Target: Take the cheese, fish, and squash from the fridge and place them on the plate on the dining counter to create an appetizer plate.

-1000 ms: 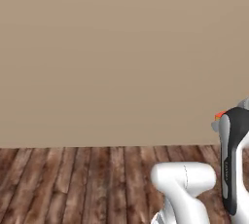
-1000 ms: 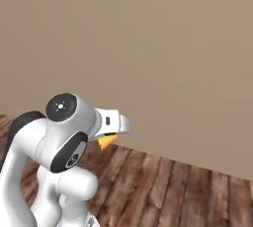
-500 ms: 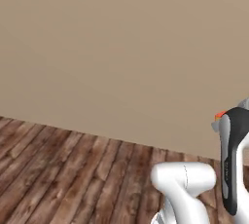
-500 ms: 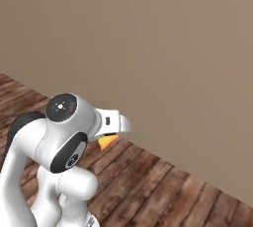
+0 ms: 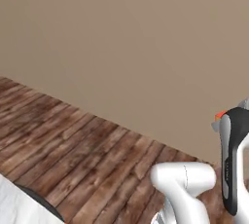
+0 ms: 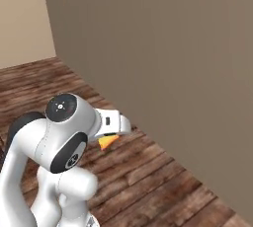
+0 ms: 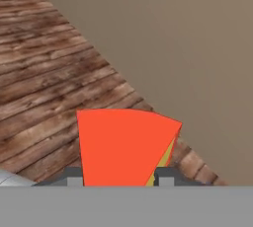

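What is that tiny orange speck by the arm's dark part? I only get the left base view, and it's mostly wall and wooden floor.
Observer: That is the cheese; the hand view shows a broad red face with a yellow edge.
Operator: Is the robot holding it?
Observer: Yes, the gripper is shut on it, a dark fingertip on each side of the wedge.
Operator: Where does it sit from the other side?
Observer: In the right base view the cheese pokes out orange beneath the white hand, above the wooden floor.
Operator: Anything else ahead?
Observer: There the beige wall turns a corner at the upper left.
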Robot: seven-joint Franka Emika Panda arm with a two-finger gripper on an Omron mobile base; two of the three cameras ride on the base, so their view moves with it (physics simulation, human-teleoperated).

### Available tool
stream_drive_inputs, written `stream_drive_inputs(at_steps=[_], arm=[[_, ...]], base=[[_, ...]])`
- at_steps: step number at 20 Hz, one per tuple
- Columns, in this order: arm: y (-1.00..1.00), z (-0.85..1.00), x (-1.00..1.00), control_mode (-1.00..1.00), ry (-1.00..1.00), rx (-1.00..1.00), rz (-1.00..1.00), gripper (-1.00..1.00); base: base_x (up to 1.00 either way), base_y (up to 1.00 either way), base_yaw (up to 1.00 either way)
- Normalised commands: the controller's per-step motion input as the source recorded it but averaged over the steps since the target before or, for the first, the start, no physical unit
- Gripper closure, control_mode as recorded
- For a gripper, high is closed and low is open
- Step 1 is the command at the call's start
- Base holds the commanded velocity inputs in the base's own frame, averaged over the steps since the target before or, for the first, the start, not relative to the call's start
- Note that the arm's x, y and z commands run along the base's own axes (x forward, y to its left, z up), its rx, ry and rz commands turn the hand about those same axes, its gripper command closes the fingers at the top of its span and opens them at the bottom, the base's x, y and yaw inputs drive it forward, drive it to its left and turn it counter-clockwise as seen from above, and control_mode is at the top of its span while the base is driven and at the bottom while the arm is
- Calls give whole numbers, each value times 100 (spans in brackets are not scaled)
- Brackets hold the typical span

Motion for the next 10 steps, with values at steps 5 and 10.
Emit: stream_drive_inputs(at_steps=[5,10], arm=[[0,0,0,100,0,0,0,100],[0,0,0,100,0,0,0,100]], base=[[74,0,50],[72,-10,51]])
